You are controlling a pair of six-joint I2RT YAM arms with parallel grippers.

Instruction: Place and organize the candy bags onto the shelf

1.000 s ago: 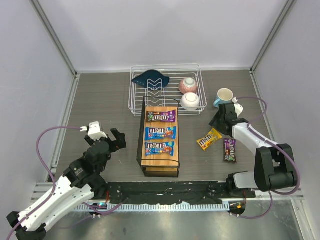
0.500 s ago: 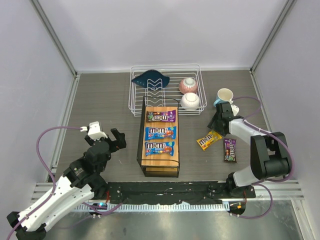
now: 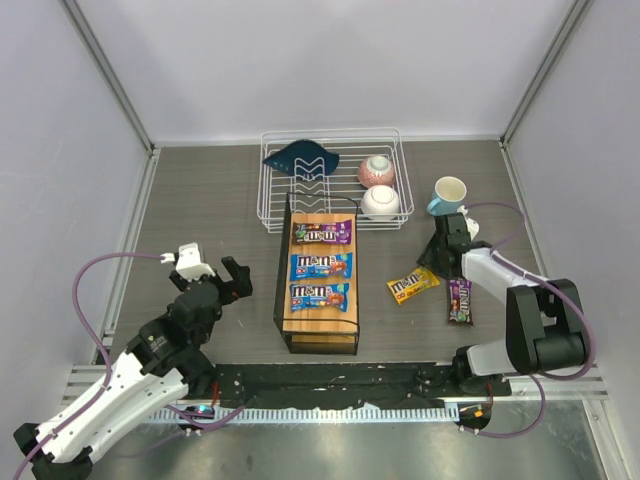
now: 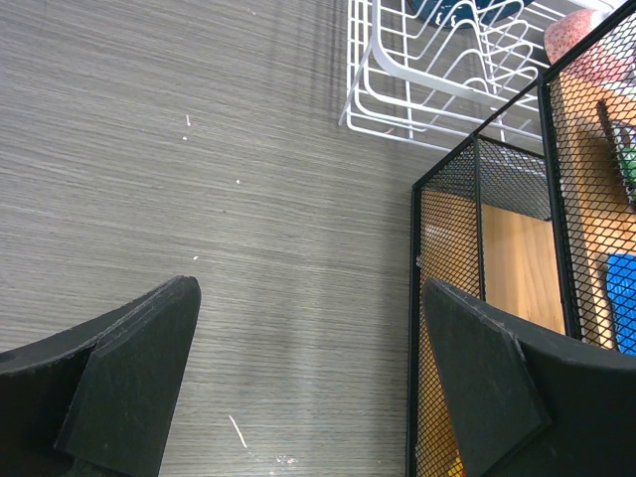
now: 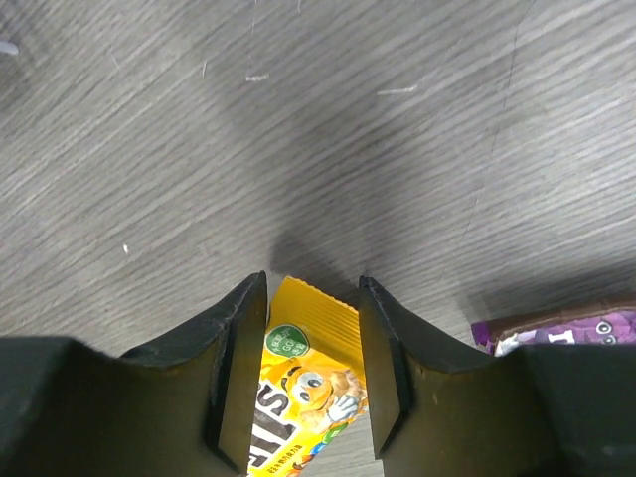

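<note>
The shelf (image 3: 320, 328), black-framed with a wooden top, holds three candy bags in a column: purple (image 3: 321, 233), blue (image 3: 321, 265) and blue (image 3: 319, 296). On the table to its right lies a yellow candy bag (image 3: 413, 287), and my right gripper (image 3: 437, 262) is low over its far end. In the right wrist view both fingers straddle the end of the yellow bag (image 5: 308, 368), with the gripper (image 5: 313, 281) still closing on it. A purple bag (image 3: 459, 299) (image 5: 566, 328) lies just right of it. My left gripper (image 3: 225, 278) (image 4: 310, 286) hangs open left of the shelf (image 4: 477, 248).
A white wire dish rack (image 3: 330, 180) behind the shelf holds a dark blue dish (image 3: 298, 158) and two bowls (image 3: 378, 186). A blue-and-white mug (image 3: 449, 192) stands just behind my right gripper. Grey walls close in the table on three sides.
My right gripper has come down and toward me over the yellow bag, and its fingers have narrowed onto it. The yellow bag has shifted slightly left and nearer. The left arm has not moved.
</note>
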